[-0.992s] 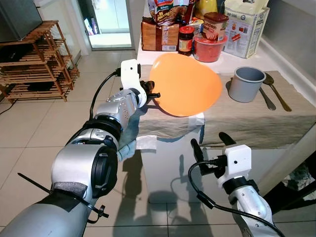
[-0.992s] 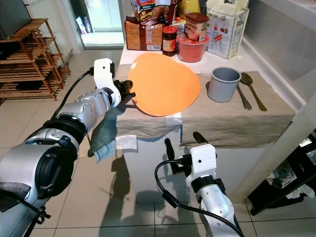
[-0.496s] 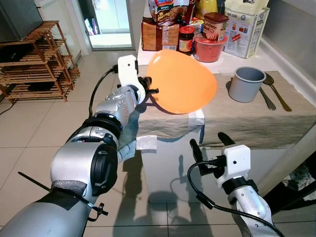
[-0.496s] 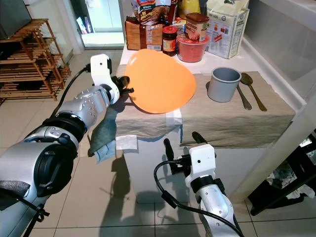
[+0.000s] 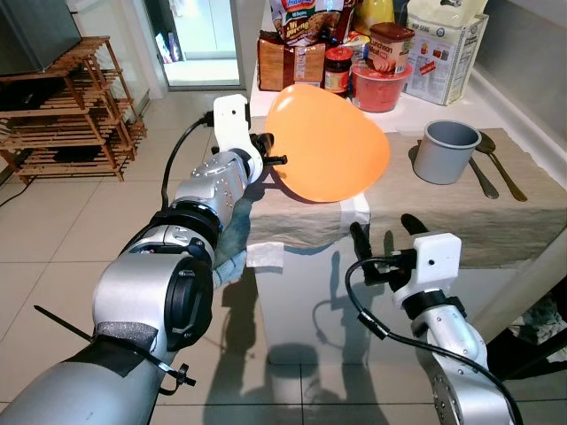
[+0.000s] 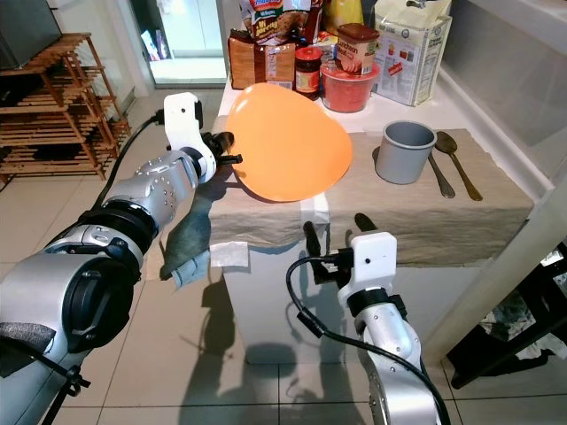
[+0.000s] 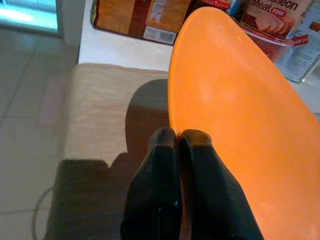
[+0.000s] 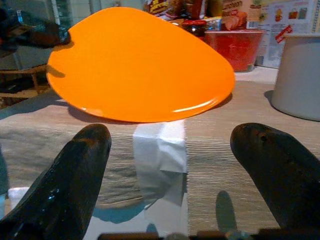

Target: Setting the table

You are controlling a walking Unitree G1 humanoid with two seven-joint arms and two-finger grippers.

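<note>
One orange plate (image 5: 330, 142), one grey cup (image 5: 446, 150), two spoons (image 5: 501, 166).

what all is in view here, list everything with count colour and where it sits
plate: 1, orange, held tilted above the cloth's left part
table cloth: 1, beige, draped over the white counter
cup: 1, grey, on the cloth, right of the plate
spoons: 2, one grey and one brass-coloured, on the cloth right of the cup
food packages and jars: several, mixed colours, at the counter's back
rag: 1, blue-grey, hanging off the counter's left edge
wooden rack: 1, brown, on the floor far left
left gripper: shut on the plate's rim
right gripper: open, low before the counter
</note>
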